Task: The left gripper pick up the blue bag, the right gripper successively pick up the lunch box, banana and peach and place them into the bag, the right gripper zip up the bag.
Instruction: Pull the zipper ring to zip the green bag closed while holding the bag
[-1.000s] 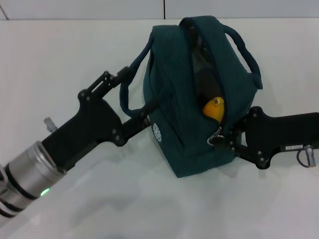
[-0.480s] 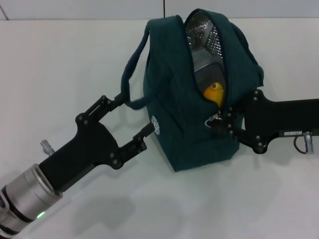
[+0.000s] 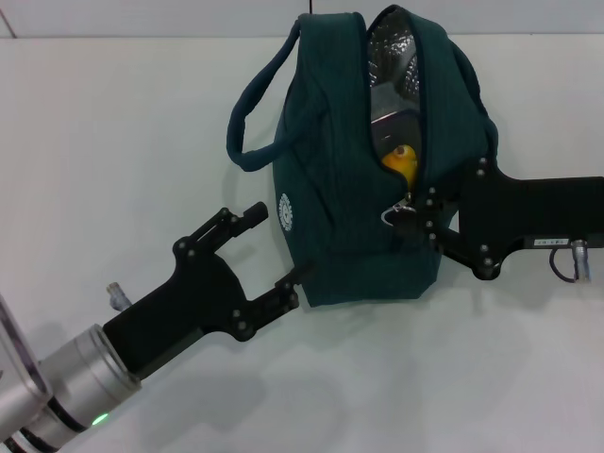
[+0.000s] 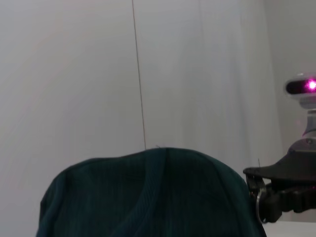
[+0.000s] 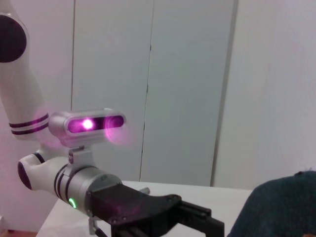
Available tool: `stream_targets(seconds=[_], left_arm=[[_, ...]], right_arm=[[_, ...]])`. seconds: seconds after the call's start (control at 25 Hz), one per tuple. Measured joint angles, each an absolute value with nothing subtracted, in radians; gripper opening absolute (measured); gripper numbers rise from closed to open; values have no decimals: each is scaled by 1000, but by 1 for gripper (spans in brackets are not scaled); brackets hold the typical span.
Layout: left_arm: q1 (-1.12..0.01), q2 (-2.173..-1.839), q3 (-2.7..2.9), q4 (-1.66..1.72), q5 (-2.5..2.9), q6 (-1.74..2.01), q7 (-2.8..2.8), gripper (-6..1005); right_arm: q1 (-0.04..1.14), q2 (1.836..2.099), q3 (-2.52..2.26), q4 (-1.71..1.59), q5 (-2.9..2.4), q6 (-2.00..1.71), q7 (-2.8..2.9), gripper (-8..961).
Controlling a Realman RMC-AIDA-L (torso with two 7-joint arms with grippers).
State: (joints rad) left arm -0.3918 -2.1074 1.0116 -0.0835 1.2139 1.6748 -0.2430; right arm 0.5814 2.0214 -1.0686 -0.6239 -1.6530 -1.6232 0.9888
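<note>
Right gripper (image 3: 412, 224) is pinching the zipper pull (image 3: 394, 215) while your left gripper (image 3: 276, 247), open, is steadying nothing, so the blue bag (image 3: 344, 189) risks sliding.

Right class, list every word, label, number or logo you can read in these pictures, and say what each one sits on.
No text can be read anywhere.
Small white round logo on the dark teal-blue fabric bag: pattern only, too small to read.
Small white strip label on the black right claw arm: print too small to read.
</note>
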Motion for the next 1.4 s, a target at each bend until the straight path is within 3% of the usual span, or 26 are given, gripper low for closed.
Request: stream_targets(seconds=[1.0, 1.2, 1.4], left_arm=[[-508, -2108, 1006, -134, 1253, 1650, -259, 730], [-508, -2108, 994, -131, 1249, 1640, -259, 551], [-506, -2108, 994, -127, 1249, 1630, -254, 549]], right_arm=[[572, 2025, -1114, -587, -1565, -1650, 953, 23], [571, 2025, -1115, -583, -1553, -1656, 953, 23], [569, 2026, -1116, -572, -1546, -1658, 952, 23]])
